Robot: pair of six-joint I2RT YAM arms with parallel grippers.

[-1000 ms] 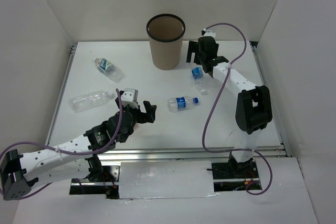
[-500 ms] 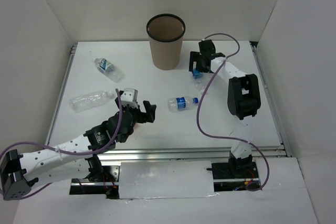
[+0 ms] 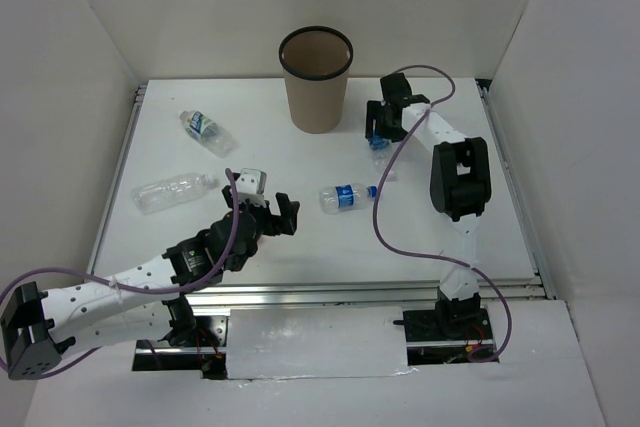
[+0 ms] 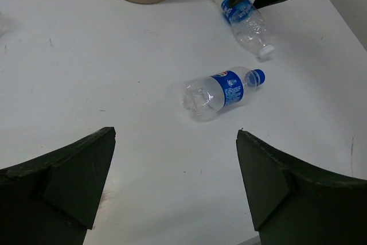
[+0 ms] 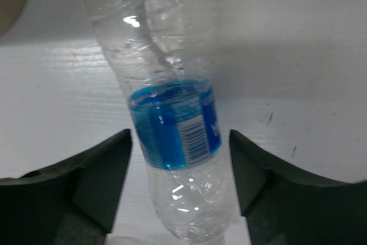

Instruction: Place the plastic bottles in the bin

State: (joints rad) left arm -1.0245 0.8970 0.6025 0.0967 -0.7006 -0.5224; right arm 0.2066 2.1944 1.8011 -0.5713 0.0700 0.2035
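Jaws of the right gripper (image 5: pixel 179 144) straddle the blue label of the first bottle (image 5: pixel 172 84). I see a sliver of gap on one side, so they are apart, not clamped. It lies flat just right of the bin (image 3: pixel 315 97), long axis far-to-near, white cap toward the arm bases. The second bottle (image 3: pixel 347 196) lies mid-table, crosswise, blue cap pointing right. The left gripper (image 4: pixel 175 142) hovers near it, jaws wide apart.

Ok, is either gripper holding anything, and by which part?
Left gripper: nothing. Right gripper flanks a bottle at its blue label, on the table; grip cannot be told.
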